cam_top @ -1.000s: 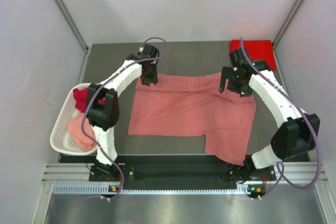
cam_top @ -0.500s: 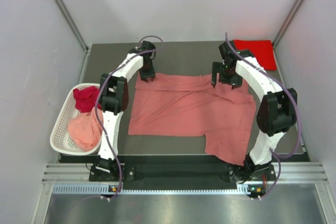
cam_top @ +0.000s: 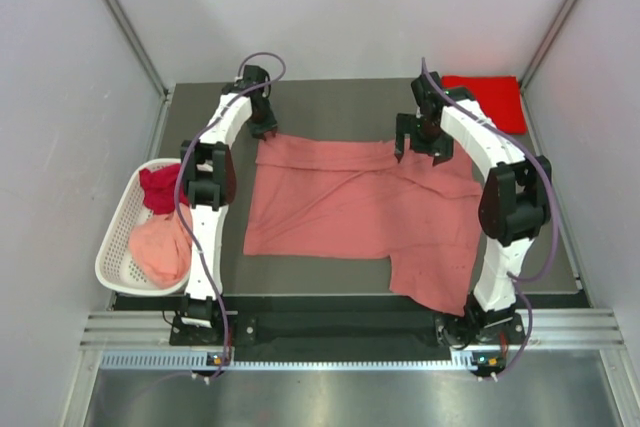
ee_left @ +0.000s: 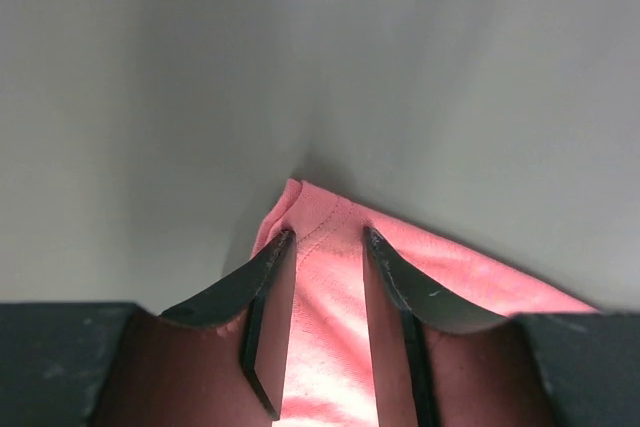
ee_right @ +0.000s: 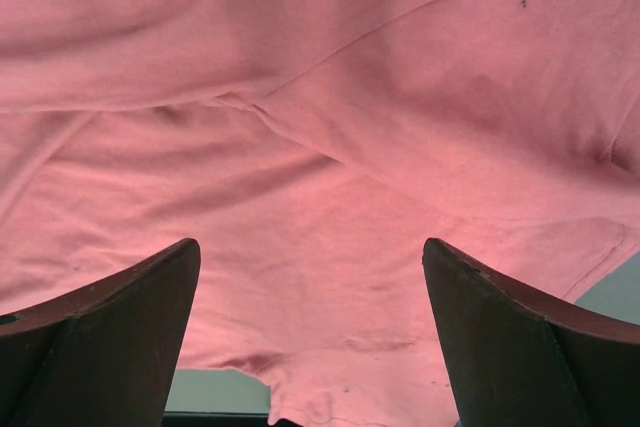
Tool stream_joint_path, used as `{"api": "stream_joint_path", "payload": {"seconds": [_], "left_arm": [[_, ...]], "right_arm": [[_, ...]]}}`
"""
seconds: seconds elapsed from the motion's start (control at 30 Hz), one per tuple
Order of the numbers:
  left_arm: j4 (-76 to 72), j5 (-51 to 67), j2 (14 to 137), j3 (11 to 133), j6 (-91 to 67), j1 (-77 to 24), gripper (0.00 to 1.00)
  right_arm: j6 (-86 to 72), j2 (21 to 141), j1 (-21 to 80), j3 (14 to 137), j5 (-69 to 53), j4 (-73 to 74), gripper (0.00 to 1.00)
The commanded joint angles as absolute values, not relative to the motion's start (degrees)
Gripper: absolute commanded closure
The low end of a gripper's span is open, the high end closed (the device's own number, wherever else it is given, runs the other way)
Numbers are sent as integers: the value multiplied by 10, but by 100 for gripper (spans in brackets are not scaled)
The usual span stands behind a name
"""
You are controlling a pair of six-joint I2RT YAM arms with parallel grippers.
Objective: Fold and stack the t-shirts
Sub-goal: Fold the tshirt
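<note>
- Salmon pink t-shirt (cam_top: 350, 209) lies spread open on the dark grey surface (cam_top: 330, 107), centre of the work area, between the two arms. Cloth is creased, with diagonal folds across the middle. Its near right part reaches the near edge of the surface.
- Left tool (ee_left: 328, 237): at the far left corner of the salmon pink t-shirt. Fingers set narrow, with the hemmed corner of the cloth pinched between them. The corner sits low, at or just above the surface.
- Right tool (ee_right: 310, 245): at the far edge of the same shirt, right of centre. Fingers spread wide, nothing between them. Wrist view shows only wrinkled pink cloth below; cannot tell whether the tips touch it.
- Bright red t-shirt (cam_top: 488, 99): folded flat in the far right corner of the surface, just beyond the right arm, apart from the spread shirt.
- White slotted basket (cam_top: 113, 252): off the left edge of the surface. It holds a dark crimson t-shirt (cam_top: 160, 187) bunched at the far end and a pale pink t-shirt (cam_top: 160, 250) bunched at the near end.
</note>
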State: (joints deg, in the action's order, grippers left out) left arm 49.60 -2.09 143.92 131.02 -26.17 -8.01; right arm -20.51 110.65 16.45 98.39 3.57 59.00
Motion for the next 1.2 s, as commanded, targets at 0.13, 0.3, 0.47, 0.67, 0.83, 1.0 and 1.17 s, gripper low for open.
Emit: {"api": "stream_joint_path", "payload": {"seconds": [0.13,0.3,0.47,0.67,0.83,1.0,1.17], "left_arm": [[442,-26,1394,1264,-239,-74,54],[402,-21,1343,1244,-225,-74,51],[370,46,1346,1237,-200,-68,54],[345,100,1368,1237,-184,-57,55],[355,106,1398,1263,-155,-57,55],[332,108,1403,1255,-104,-57,53],[336,102,1404,1255,-72,-56,54]], "right_arm": [[-212,1121,149,1029,42,599,7],[-244,1138,65,1044,24,551,15],[-244,1171,-23,1060,2,497,38],[-195,1198,-56,1080,2,443,35],[-169,1238,-60,1126,-25,419,36],[-176,1274,-62,1150,-45,391,42],[-185,1297,-64,1176,-63,388,44]]}}
